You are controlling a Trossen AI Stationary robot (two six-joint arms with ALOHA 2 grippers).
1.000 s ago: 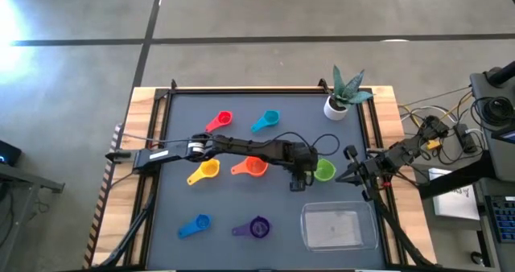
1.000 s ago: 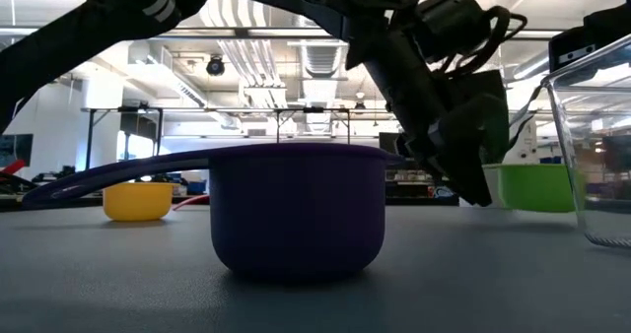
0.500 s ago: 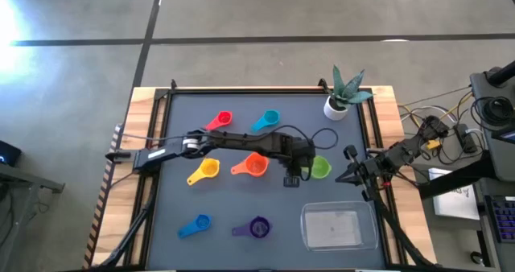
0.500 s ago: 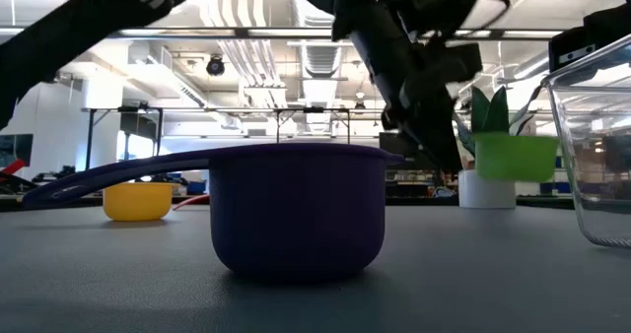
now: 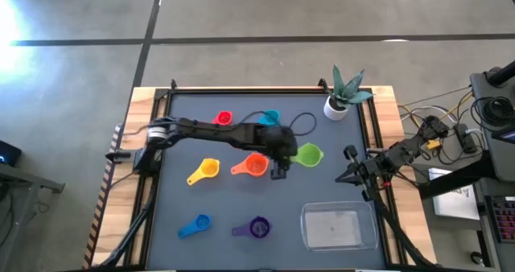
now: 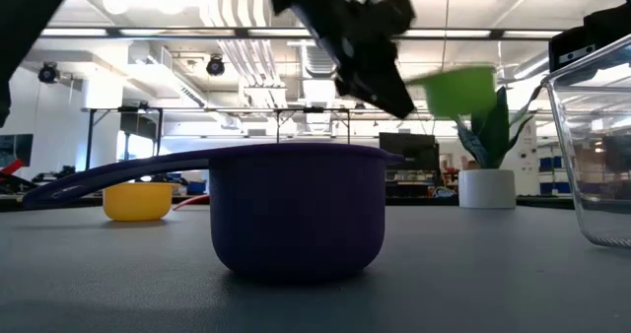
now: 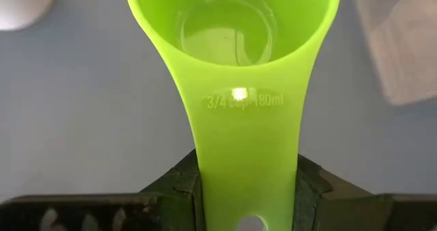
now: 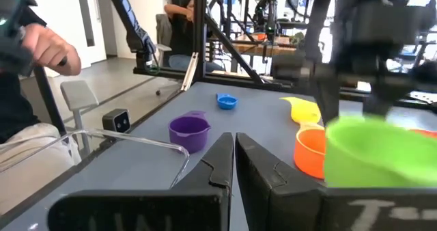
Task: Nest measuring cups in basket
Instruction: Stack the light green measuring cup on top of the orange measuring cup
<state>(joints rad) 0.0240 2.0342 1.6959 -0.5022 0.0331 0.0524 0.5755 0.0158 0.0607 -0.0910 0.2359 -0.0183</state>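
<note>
The green measuring cup (image 5: 308,154) is up in the air, held by my left gripper (image 5: 282,164), which is shut on its handle; the low view shows the green cup (image 6: 460,89) well above the table. On the table stand the red cup (image 5: 223,119), light blue cup (image 5: 270,117), yellow cup (image 5: 208,169), orange cup (image 5: 254,166), blue cup (image 5: 197,225) and purple cup (image 5: 257,227). The clear basket (image 5: 339,226) sits at the near right. My right gripper (image 5: 348,175) waits shut at the table's right side. My left gripper pinches the green cup's flat handle (image 7: 246,169) near its free end. One finger (image 7: 179,190) is on each long edge, and the fingers run along the handle. The cup is lifted clear, about level, its bowl (image 7: 229,26) open upward beyond the fingertips.
A white plant pot (image 5: 336,105) stands at the far right corner. A black cable loops near the light blue cup. The purple cup (image 6: 296,210) fills the low view's foreground. A person's hand (image 8: 48,50) shows beyond the table.
My left gripper has risen with the green cup, lifting it clear off the table, and has drawn back toward the table's left and far side. The cup has stayed level in the hold.
</note>
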